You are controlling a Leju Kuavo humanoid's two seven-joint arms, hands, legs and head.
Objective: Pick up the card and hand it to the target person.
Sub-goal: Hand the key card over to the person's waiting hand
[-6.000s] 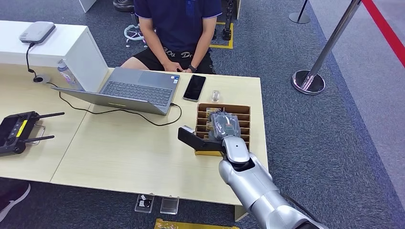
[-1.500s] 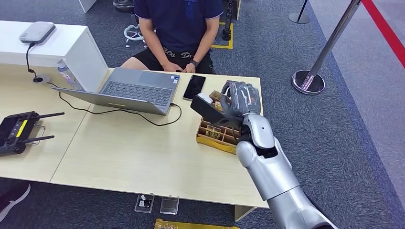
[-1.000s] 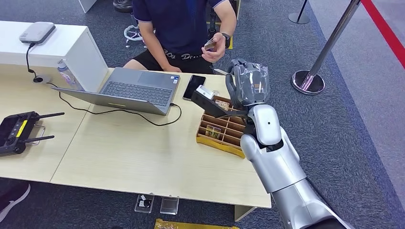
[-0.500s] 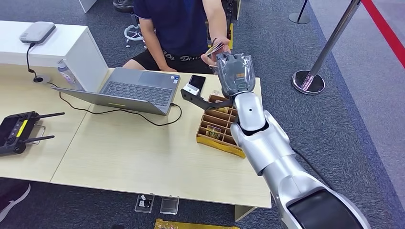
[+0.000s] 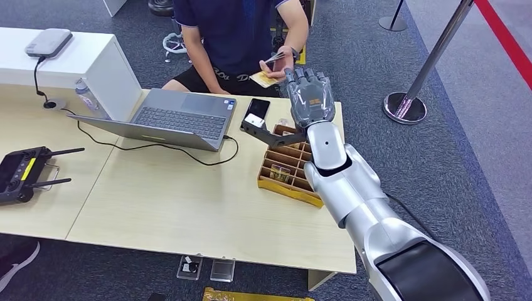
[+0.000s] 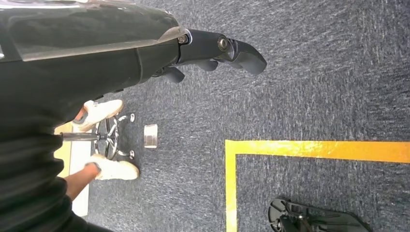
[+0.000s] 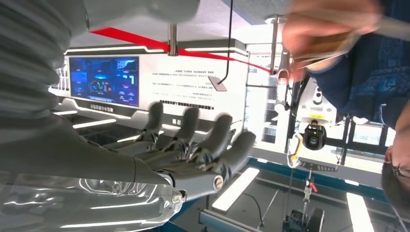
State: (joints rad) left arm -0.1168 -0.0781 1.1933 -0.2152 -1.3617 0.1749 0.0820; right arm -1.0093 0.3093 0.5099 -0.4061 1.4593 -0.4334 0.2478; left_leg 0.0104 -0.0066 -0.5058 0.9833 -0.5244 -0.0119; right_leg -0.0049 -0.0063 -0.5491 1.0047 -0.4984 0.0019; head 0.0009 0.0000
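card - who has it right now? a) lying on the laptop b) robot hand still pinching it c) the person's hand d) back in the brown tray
c: the card sits in the person's hand above the desk edge, while the right robot hand is raised beside it with fingers apart and nothing in it.

Dark blue carpet (image 5: 389, 56), pale wooden desk (image 5: 157, 200), chrome stanchion (image 5: 408, 103), red barrier tape (image 5: 508, 34).
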